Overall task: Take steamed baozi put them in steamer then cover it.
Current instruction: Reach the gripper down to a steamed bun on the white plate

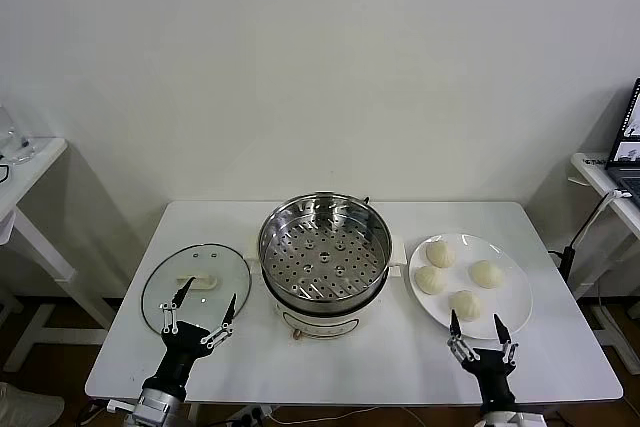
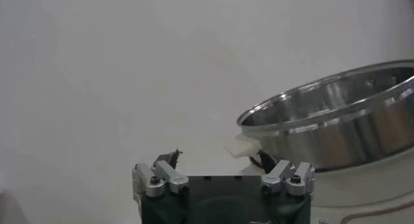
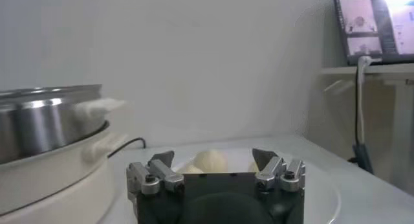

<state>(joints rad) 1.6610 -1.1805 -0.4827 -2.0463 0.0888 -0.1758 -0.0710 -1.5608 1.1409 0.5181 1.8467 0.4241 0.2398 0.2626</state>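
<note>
Several cream-white baozi [image 1: 440, 253] lie on a white plate [image 1: 516, 292] at the table's right. The steel steamer [image 1: 325, 247] stands open in the middle on its white base, its perforated tray bare. The glass cover [image 1: 196, 284] with a white handle lies flat at the left. My left gripper [image 1: 207, 313] is open over the cover's near edge; its wrist view shows the steamer [image 2: 336, 122] ahead. My right gripper [image 1: 477, 327] is open at the plate's near edge; a baozi [image 3: 211, 160] shows just beyond it.
White side tables stand far left and far right; a laptop [image 3: 375, 24] sits on the right one with a cable hanging down. The steamer's cord runs behind it. A white wall closes the back.
</note>
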